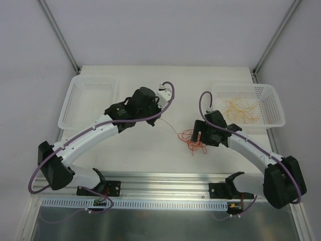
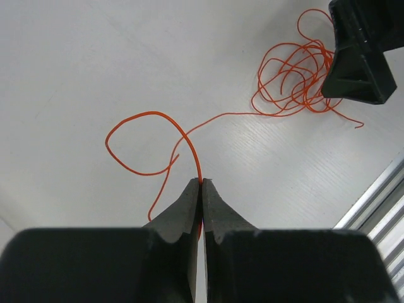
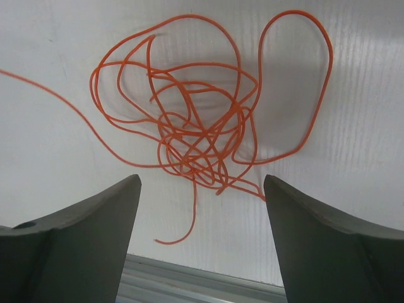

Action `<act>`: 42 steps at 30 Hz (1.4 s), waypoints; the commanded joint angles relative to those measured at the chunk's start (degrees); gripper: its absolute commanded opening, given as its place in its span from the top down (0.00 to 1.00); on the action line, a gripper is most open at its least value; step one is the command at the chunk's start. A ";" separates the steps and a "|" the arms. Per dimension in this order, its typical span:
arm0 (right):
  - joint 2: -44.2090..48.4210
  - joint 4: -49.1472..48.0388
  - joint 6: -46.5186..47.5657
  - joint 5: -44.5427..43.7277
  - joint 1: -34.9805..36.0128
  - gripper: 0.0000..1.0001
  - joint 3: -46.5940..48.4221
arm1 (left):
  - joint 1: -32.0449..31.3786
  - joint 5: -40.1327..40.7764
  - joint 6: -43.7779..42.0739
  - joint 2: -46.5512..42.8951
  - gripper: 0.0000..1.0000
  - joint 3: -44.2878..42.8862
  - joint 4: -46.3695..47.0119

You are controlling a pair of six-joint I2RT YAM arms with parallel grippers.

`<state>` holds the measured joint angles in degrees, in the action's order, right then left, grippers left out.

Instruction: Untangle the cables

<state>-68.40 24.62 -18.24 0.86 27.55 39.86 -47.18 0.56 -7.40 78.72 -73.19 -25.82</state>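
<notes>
On the worktop (image 1: 150, 150) between the arms lies the red-orange tangle (image 3: 189, 126) of cables, a dense knot of loops with one strand (image 2: 221, 117) drawn out to the left. The left jaws are pinched shut on that strand. The right jaws stand wide above the knot, holding nothing. Paler yellow-orange strands (image 1: 241, 108) lie in the right basket (image 1: 273, 103). I judge little done here: nearly every loop awaits separating.
</notes>
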 commanded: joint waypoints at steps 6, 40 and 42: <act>-9.02 -7.13 -1.62 -0.34 0.40 0.24 1.01 | 0.42 9.53 2.57 -10.24 1.00 -2.74 -6.16; -26.06 8.43 17.98 -0.07 5.14 0.28 26.06 | 3.32 12.54 4.50 -16.14 1.00 -8.73 -12.41; -27.92 8.34 20.00 -0.42 5.76 0.28 27.46 | 3.32 12.45 4.59 -16.66 1.00 -8.55 -12.50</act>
<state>-94.13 30.96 -2.55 -0.43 31.90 63.66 -43.88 13.91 -3.77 63.99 -82.28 -38.11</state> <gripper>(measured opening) 0.720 0.009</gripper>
